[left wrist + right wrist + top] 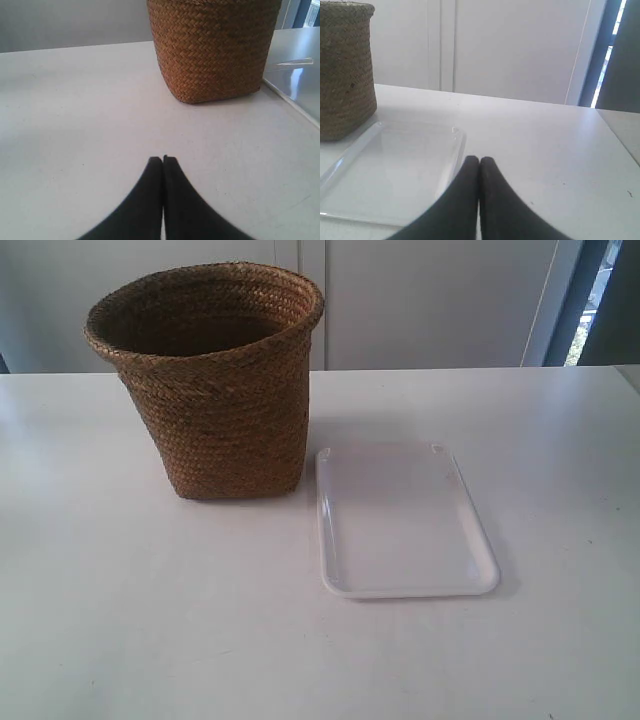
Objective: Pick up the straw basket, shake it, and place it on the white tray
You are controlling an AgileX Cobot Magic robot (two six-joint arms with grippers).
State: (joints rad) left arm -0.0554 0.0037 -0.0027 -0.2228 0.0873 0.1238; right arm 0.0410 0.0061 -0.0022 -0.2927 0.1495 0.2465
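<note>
Both claws are closed and empty; the basket is not yet lifted.

The large brown braided-straw basket (pixel 215 390) stands upright on the white table (pixel 150 630), just beside the far left corner of the flat glossy white plastic tray (pixel 410 592). The left gripper (pixel 163 159) and the right gripper (pixel 479 160) each hover low over the table with the fingertips pressed together, apart from the basket. To do this step well, a claw probably should open wide first, take the thick rolled rim firmly, lift straight up, shake gently, and then lower the narrow base fully inside the tray's low rim.
</note>
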